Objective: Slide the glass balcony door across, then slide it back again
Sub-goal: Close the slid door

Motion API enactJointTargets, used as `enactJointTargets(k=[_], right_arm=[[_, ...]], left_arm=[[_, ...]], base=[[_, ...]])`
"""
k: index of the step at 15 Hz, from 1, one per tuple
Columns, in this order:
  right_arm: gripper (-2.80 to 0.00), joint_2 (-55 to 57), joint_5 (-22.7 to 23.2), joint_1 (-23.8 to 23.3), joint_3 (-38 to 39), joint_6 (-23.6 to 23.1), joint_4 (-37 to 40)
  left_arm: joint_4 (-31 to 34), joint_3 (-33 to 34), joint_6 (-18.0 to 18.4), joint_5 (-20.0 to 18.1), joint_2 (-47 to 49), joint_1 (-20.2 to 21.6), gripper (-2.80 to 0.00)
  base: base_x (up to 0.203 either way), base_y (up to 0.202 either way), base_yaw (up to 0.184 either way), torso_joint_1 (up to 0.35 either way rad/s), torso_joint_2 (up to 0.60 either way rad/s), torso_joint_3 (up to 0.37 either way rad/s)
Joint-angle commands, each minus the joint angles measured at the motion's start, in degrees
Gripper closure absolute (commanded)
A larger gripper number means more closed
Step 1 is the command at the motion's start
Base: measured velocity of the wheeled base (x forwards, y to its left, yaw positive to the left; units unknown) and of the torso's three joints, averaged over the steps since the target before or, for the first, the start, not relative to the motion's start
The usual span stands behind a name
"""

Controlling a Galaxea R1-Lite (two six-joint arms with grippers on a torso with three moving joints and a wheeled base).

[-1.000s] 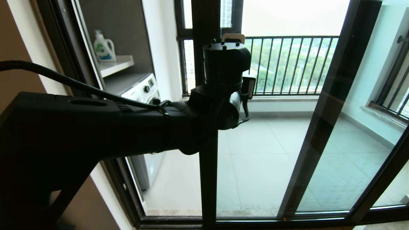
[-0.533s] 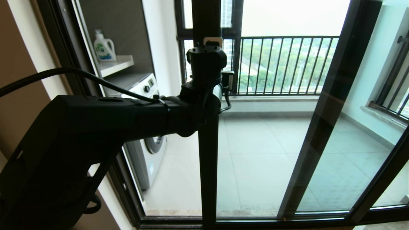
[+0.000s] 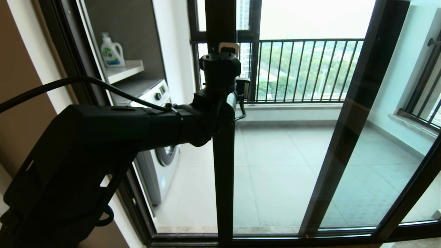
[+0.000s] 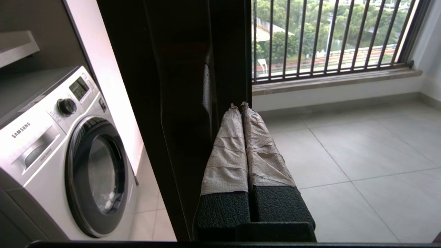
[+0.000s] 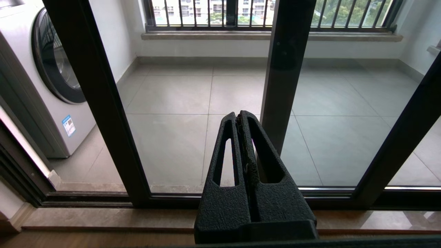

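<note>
The glass balcony door (image 3: 224, 179) stands part open, its black upright near the middle of the head view with glass to its right. My left arm reaches across to that upright at chest height. The left gripper (image 3: 228, 46) is shut with nothing between its paper-wrapped fingers (image 4: 227, 148). In the left wrist view the gripper (image 4: 240, 106) lies flat against the upright (image 4: 179, 103), beside a slim raised bar (image 4: 206, 89) on it. The right gripper (image 5: 240, 113) is shut, empty and low, pointing at the door's lower glass (image 5: 172, 137); it is out of the head view.
A washing machine (image 3: 160, 151) and a shelf with a detergent bottle (image 3: 112, 51) stand in the gap left of the upright. A second black-framed glass panel (image 3: 344, 137) slants at the right. Balcony railing (image 3: 306, 69) and tiled floor (image 3: 275, 165) lie beyond.
My left wrist has moved left and further out, from in front of the glass onto the upright, and is still moving. The door has barely shifted.
</note>
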Motion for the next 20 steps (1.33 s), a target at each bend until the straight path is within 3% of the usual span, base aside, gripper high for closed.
enactJointTargets(k=[1, 11, 20], right_arm=[[0.0, 0.07, 0.03, -0.04, 0.7, -0.06, 0.04], [0.0, 0.07, 0.03, -0.04, 0.7, -0.06, -0.05], [0.0, 0.07, 0.03, -0.04, 0.7, -0.06, -0.05]], left_arm=[[-0.24, 0.06, 0.11, 0.79, -1.6, 1.42, 0.0], [-0.3, 4.12, 0.02, 0.82, -5.33, 3.97, 0.0], [-2.4, 15.19, -0.68, 0.47, -12.64, 6.17, 0.0]], base=[[0.0, 0.0, 0.0, 0.0, 0.0, 0.0], [0.0, 0.0, 0.0, 0.0, 0.0, 0.0], [0.0, 0.0, 0.0, 0.0, 0.0, 0.0]])
